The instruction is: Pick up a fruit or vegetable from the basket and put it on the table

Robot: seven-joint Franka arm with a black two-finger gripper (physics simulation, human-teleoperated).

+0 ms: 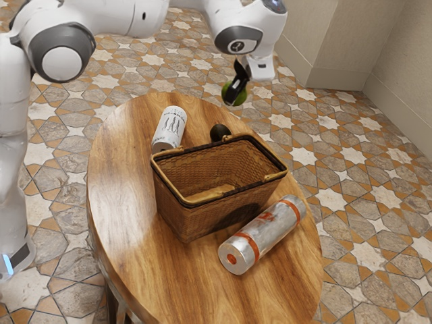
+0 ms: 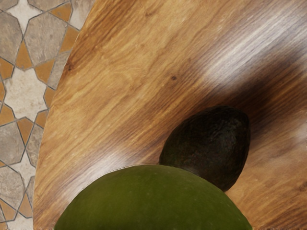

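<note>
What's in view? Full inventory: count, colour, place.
round fruit: 1, green, held above the table
avocado: 1, very dark green, on the table by the basket's far side
basket: 1, brown wicker, near the table's middle
can: 1, white with dark print, on the table beside the basket
cylinder: 1, silver with orange-red bands, lying on the table by the basket
table: 1, brown wood
floor: 1, grey, white and orange tiles, under the table
arm: 1, white and grey, from the exterior view's left
end effector: 1, black, shut on the fruit
</note>
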